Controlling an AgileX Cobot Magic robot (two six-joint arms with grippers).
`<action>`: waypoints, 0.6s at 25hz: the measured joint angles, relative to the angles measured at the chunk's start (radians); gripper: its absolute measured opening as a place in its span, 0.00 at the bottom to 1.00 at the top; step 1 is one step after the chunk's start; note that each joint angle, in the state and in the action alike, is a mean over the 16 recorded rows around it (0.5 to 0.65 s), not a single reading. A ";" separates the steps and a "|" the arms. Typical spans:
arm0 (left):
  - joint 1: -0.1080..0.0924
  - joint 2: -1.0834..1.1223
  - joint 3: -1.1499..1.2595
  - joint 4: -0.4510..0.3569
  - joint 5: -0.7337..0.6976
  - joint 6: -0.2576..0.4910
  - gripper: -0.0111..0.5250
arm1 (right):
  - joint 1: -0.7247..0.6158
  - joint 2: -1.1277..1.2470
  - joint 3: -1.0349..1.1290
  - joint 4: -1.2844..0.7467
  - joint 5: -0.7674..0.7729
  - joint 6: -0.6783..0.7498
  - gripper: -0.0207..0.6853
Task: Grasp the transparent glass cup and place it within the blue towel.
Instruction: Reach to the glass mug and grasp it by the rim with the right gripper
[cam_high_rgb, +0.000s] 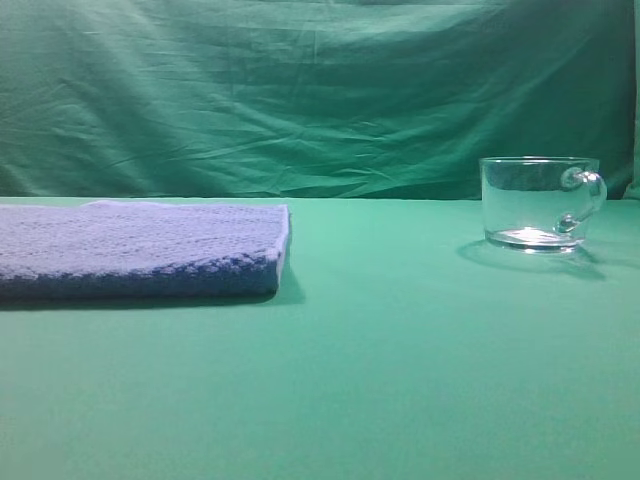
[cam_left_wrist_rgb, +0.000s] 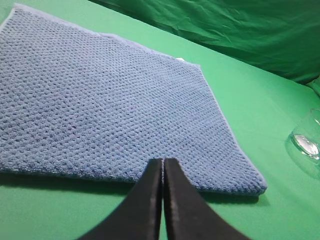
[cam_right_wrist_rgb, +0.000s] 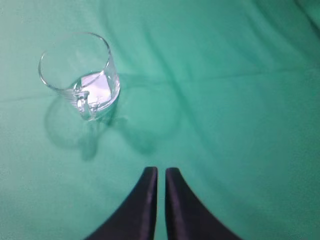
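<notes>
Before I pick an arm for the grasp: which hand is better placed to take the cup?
The right hand, probably: the transparent glass cup stands upright just ahead of it. The left hand hovers by the blue towel, cup barely in view.

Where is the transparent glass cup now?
The transparent glass cup stands upright on the green tablecloth at the right of the exterior view, well apart from the blue towel on the left.
</notes>
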 joint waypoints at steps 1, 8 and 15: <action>0.000 0.000 0.000 0.000 0.000 0.000 0.02 | 0.000 0.039 -0.019 0.026 0.016 -0.024 0.10; 0.000 0.000 0.000 0.000 0.000 0.000 0.02 | 0.007 0.293 -0.143 0.223 0.105 -0.218 0.10; 0.000 0.000 0.000 0.000 0.000 0.000 0.02 | 0.075 0.508 -0.250 0.328 0.135 -0.389 0.10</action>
